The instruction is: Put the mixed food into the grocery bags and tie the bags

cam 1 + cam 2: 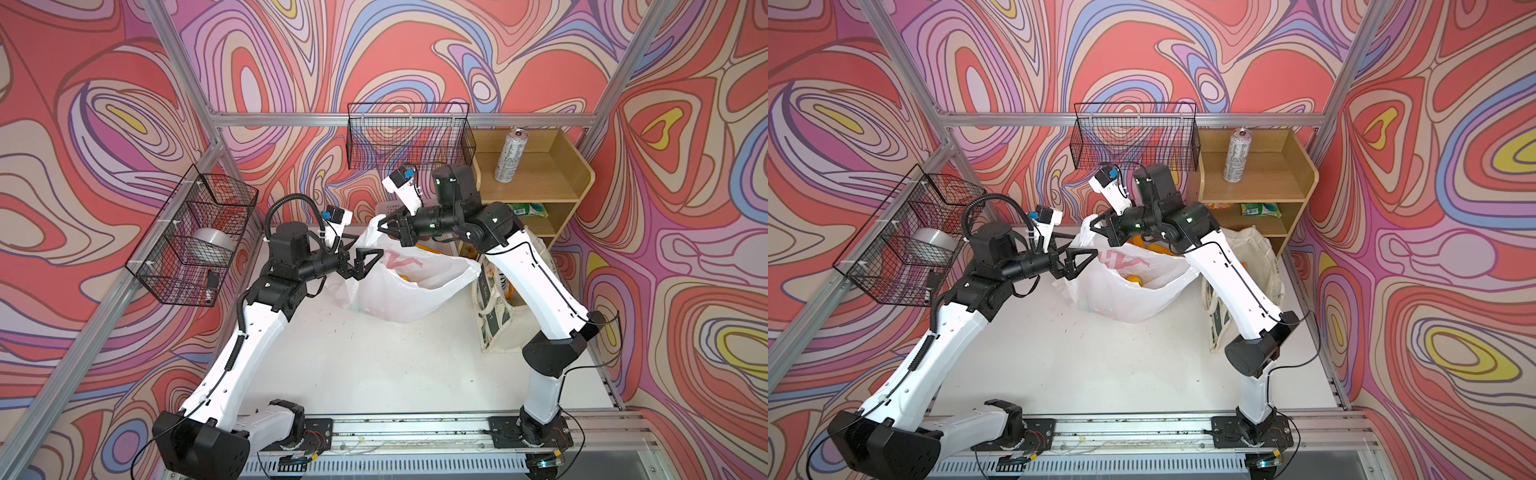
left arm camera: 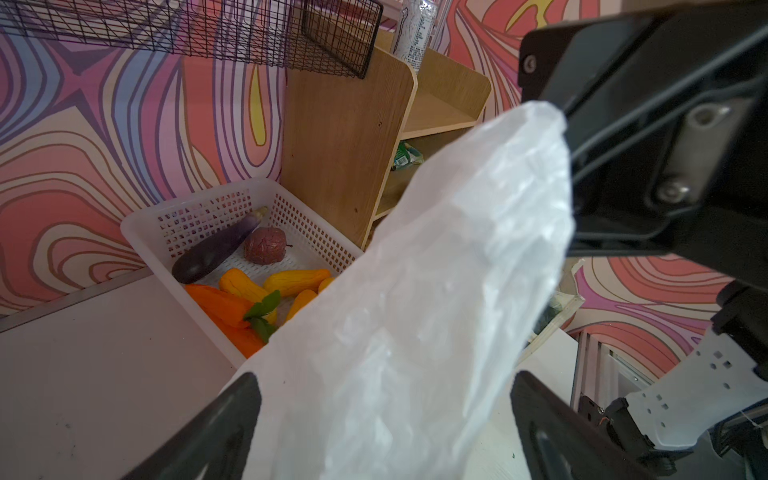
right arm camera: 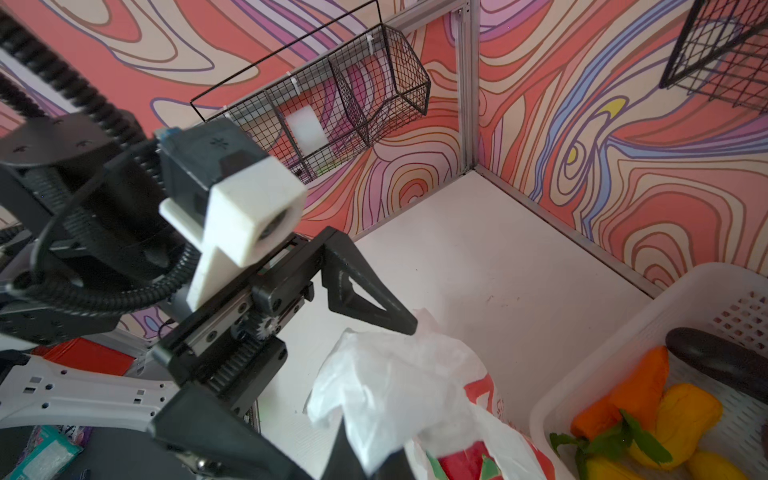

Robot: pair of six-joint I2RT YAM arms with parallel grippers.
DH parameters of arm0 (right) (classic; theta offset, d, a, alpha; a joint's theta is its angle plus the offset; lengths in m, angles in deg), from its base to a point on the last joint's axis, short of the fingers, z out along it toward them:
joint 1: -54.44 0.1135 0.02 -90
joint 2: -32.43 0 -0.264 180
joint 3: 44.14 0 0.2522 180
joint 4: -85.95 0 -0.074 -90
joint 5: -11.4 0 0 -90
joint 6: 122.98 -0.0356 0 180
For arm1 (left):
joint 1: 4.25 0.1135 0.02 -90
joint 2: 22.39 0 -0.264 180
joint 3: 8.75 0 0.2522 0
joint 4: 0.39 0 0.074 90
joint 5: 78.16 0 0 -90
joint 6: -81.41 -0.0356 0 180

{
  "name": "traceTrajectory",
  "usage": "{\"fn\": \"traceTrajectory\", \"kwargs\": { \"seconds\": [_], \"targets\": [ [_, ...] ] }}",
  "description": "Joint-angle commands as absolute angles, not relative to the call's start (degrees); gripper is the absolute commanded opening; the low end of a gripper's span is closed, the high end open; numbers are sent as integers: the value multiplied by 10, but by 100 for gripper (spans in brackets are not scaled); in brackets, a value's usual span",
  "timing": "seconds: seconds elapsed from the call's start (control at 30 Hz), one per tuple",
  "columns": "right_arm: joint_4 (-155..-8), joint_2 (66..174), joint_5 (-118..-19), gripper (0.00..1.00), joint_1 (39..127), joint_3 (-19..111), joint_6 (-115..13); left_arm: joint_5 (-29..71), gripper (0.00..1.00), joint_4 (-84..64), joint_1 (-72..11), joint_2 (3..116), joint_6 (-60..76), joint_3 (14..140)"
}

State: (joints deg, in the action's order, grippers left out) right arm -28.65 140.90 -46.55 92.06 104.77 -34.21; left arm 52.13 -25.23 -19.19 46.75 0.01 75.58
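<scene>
My left jaws stand wide, and a twisted strip of the white plastic bag (image 2: 415, 311) runs up between the 2 fingers (image 2: 216, 436); I cannot tell whether either finger touches it. My right jaws are clamped tight on the top end of that strip, 1 handle of the bag, and hold it up above the table (image 1: 374, 365). In both top views the bag sits on the table a little toward 12 o'clock from the middle. Its mouth gapes and red letters show on its wall. My left jaws are at its 9 o'clock side and my right jaws are at about 11 o'clock. Inside the bag I see a yellow-orange piece (image 1: 1133, 279) and a red and green piece (image 3: 465, 461). The canvas tote (image 1: 494, 320) stands just beside the bag at 3 o'clock, partly hidden behind my right arm. At 12 o'clock from the bag, against the far wall, is the white lattice basket (image 2: 316, 232). It holds the purple eggplant (image 2: 216, 249), the orange carrot (image 2: 220, 305), several yellow pieces (image 2: 297, 280) and a brownish-red round fruit (image 2: 265, 245). The wooden shelf (image 1: 540, 187) fills the table's 1 o'clock corner. A silver can (image 1: 509, 156) stands upright on its top level, and a green packet (image 1: 530, 210) lies on the level below.
</scene>
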Motion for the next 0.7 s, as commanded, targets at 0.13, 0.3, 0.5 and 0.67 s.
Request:
{"fn": "traceTrajectory", "kwargs": {
  "seconds": [0.13, 0.3, 0.5, 0.67],
  "targets": [
    [-278, 1407, -447, 0, 919, 1050, -325, 481, 97, -330, -188, 482, -96, 817],
    [-290, 1398, -440, 0, 913, 1027, -326, 459, 100, -327, -177, 438, -132, 781],
    [-290, 1399, -427, 0, 911, 1016, -321, 511, 100, -297, -171, 445, -170, 787],
    [-295, 1396, -426, 0, 911, 1012, -323, 592, 100, -296, -171, 497, -177, 825]
  ]
}}
